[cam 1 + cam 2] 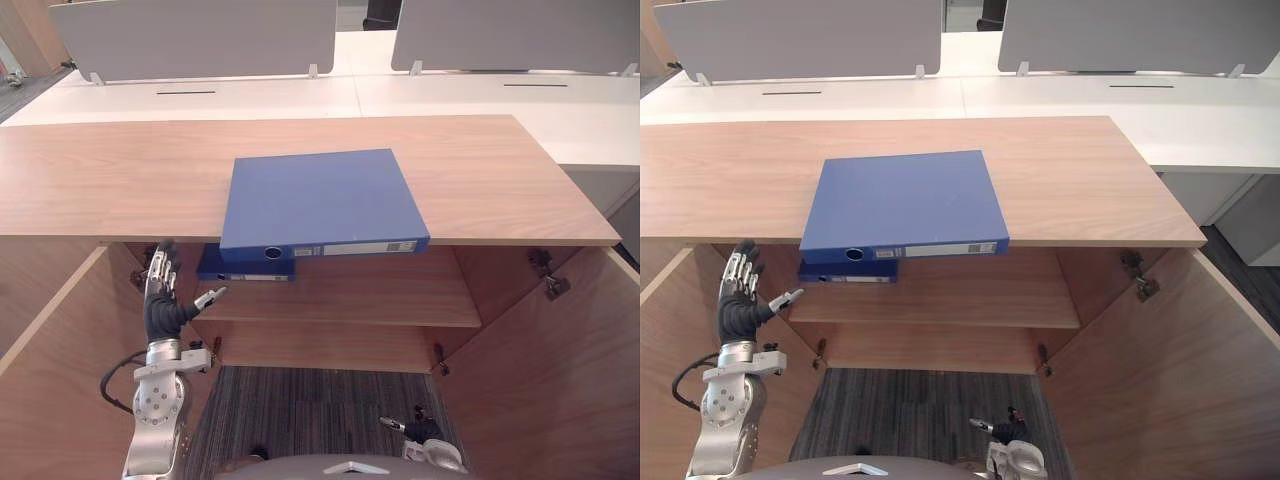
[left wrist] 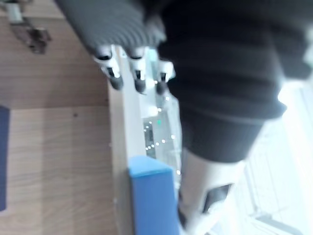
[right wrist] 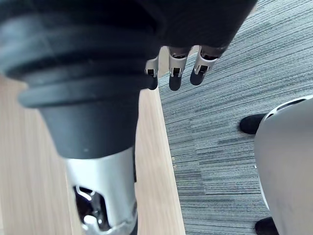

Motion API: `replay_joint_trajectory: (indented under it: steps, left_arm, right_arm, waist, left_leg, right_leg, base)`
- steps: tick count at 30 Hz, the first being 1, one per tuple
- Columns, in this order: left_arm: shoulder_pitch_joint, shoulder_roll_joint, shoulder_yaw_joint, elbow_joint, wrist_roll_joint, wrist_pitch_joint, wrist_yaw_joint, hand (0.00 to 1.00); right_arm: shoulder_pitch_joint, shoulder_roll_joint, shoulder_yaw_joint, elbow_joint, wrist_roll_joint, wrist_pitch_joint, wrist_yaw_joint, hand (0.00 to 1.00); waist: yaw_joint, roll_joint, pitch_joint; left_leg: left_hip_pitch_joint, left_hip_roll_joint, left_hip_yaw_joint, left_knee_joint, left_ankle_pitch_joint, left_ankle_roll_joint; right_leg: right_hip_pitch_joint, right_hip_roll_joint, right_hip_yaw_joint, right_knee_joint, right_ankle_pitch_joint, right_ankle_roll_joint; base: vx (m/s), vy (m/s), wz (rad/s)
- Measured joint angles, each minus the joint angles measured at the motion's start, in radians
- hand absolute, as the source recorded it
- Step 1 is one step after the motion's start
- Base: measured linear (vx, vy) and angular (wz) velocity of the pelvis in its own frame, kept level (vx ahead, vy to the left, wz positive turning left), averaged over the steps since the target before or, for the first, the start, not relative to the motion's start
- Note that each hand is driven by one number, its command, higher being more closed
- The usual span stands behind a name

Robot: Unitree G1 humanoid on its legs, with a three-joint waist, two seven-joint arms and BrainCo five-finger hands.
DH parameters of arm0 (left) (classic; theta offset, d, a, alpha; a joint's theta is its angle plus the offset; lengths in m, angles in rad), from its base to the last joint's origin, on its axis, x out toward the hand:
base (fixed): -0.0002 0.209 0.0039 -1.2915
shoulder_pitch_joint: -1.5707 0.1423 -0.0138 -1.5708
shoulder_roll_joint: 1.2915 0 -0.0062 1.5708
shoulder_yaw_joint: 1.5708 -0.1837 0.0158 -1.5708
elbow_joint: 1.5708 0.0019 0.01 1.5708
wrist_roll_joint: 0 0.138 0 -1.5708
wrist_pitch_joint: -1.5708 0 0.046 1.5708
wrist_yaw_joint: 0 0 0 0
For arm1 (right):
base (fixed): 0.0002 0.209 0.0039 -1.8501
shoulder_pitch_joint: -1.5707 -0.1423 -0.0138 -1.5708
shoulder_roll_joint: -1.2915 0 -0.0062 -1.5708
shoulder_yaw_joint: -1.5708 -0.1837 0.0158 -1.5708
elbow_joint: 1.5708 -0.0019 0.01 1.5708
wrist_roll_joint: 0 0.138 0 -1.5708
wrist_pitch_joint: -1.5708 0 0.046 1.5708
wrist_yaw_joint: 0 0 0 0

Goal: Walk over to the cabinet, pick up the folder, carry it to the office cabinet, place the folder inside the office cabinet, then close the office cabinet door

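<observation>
Folder (image 1: 318, 200) lies flat on the cabinet top (image 1: 100, 180), spine overhanging the front edge. Left robot hand (image 1: 160, 308), released and empty, is nearer, below-left. Right robot hand (image 1: 422, 432) hangs low, relaxed.

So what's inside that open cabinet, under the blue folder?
A second blue folder lies flat on the shelf, its spine facing out. The cabinet top and the upper folder resting on it hide its rear and the shelf's back.
</observation>
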Motion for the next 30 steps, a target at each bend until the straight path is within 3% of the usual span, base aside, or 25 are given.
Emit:
replay_joint_trajectory:
  steps: [6, 16, 30]
  left_arm:
    - [-0.009, 0.060, -0.019, -0.086, 0.065, -0.028, 0.034, 0.00]
    - [-0.071, 0.182, -0.118, -0.112, 0.405, -0.029, 0.116, 0.00]
    - [-0.188, 0.235, -0.311, -0.111, 0.718, -0.006, 0.161, 0.00]
  right_arm:
    - [-0.004, -0.004, 0.046, 0.003, -0.034, -0.001, 0.002, 0.00]
    - [-0.020, -0.012, 0.107, 0.030, -0.038, -0.022, 0.004, 0.00]
    - [-0.035, -0.015, 0.114, 0.040, -0.038, -0.027, 0.003, 0.00]
  waist:
    - [-0.010, 0.002, -0.018]
    - [-0.023, 0.001, -0.027]
    - [-0.054, 0.003, -0.032]
  left_leg:
    - [-0.004, 0.000, 0.000, -0.001, 0.000, 0.000]
    - [0.020, 0.002, 0.014, -0.002, -0.005, -0.005]
    - [0.021, 0.006, 0.057, -0.002, -0.017, -0.008]
  right_leg:
    - [0.000, 0.001, 0.001, -0.009, 0.007, 0.010]
    - [0.029, 0.006, 0.014, -0.030, 0.018, 0.000]
    - [0.013, 0.011, 0.058, -0.050, 0.034, 0.004]
  base:
    - [0.00, 0.000, 0.00]
    - [-0.01, -0.003, -0.04]
    - [-0.01, 0.000, -0.09]
